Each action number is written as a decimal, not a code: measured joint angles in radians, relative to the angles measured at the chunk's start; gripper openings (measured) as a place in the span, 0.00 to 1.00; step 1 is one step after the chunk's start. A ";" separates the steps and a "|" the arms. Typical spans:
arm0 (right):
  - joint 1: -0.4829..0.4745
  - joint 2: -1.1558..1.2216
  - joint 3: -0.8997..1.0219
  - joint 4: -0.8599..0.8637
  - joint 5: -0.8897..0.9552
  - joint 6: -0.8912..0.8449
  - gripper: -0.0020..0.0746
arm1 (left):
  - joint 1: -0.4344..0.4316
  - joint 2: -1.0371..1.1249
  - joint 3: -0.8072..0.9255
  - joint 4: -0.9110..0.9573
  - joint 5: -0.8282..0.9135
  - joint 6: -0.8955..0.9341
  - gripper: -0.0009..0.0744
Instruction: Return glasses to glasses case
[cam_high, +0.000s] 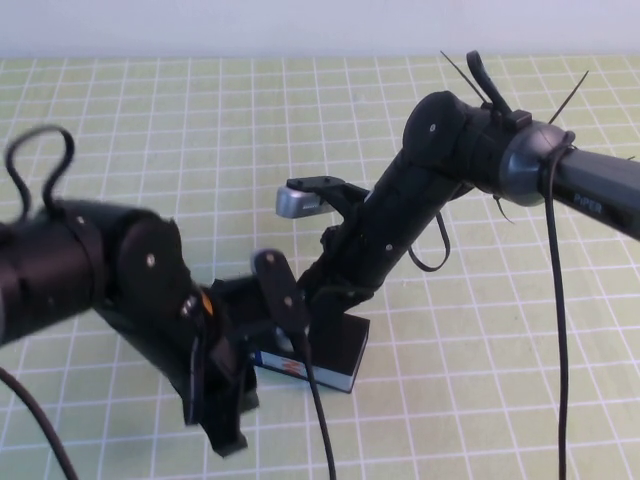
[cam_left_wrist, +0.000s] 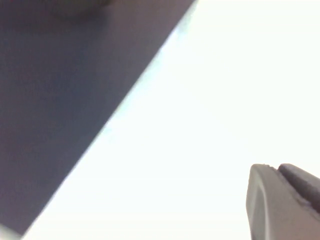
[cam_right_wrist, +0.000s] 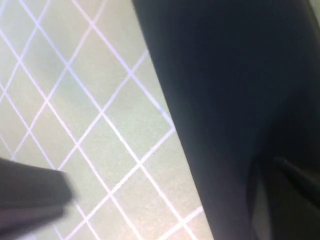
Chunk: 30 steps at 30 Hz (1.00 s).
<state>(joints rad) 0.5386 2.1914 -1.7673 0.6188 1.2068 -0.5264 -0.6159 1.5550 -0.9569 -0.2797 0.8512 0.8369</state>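
Crowding glasses case (cam_high: 325, 360): left claw (cam_high: 262, 330), right claw (cam_high: 335, 300); right one holding nothing, left one's grip unclear, as is whether either is open or shut.

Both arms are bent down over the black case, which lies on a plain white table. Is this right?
Not quite: the table is not plain white but covered with a green mat with a white grid, as the high view shows. Both arms do bend down over the black case.
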 joint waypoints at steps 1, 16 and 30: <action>0.000 0.000 0.000 -0.008 0.000 0.007 0.00 | 0.000 -0.014 -0.032 0.033 0.035 -0.035 0.01; -0.014 -0.251 -0.110 -0.345 -0.005 0.193 0.00 | 0.086 -0.463 -0.155 0.347 0.194 -0.500 0.01; -0.014 -0.724 0.114 -0.489 -0.013 0.356 0.00 | 0.128 -0.887 0.092 0.176 0.125 -0.636 0.01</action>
<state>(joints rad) 0.5246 1.4671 -1.6537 0.1295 1.1938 -0.1702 -0.4882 0.6680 -0.8645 -0.1033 0.9758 0.2007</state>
